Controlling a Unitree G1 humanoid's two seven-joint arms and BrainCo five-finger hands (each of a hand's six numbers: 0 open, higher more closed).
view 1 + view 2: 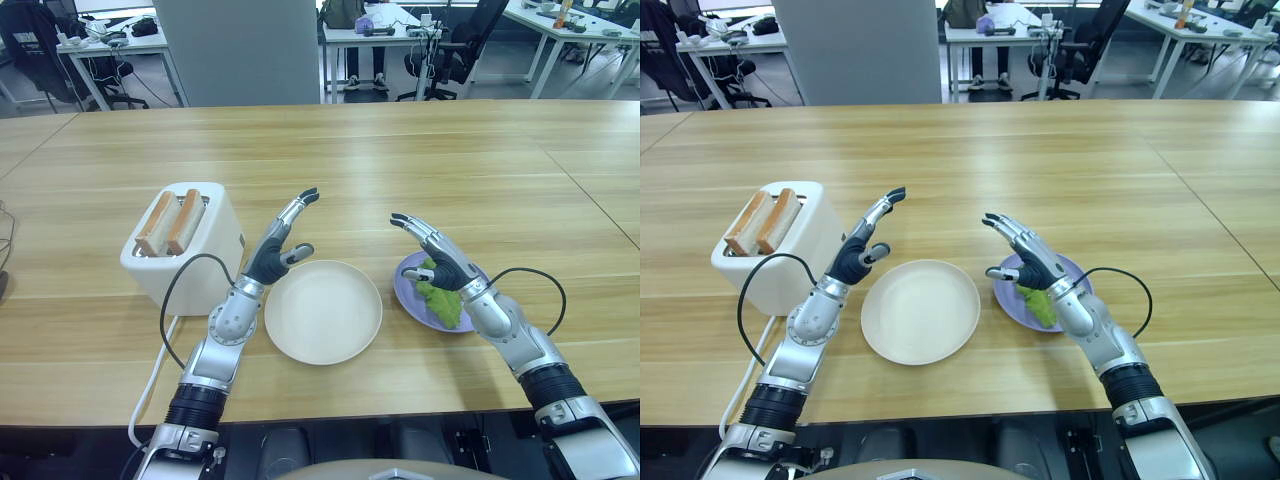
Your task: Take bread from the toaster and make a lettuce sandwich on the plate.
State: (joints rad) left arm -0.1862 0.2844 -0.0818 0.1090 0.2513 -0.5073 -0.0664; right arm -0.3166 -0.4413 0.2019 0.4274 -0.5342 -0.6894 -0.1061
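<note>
The left hand (280, 245) hangs between the toaster (195, 275) and the cream plate (322, 312), fingers spread and slanting upward, holding nothing; the right hand (440, 258) hovers open over the lettuce (441, 302) on a purple dish (405, 292). Two bread slices (170, 222) stand in the toaster's slots.

You see a wooden table (400, 150) spanning your view. Beyond it, a grey partition (238, 50) stands at twelve o'clock, white desks at eleven (118, 45) and one (385, 36), and a black office chair (452, 55) at one.
</note>
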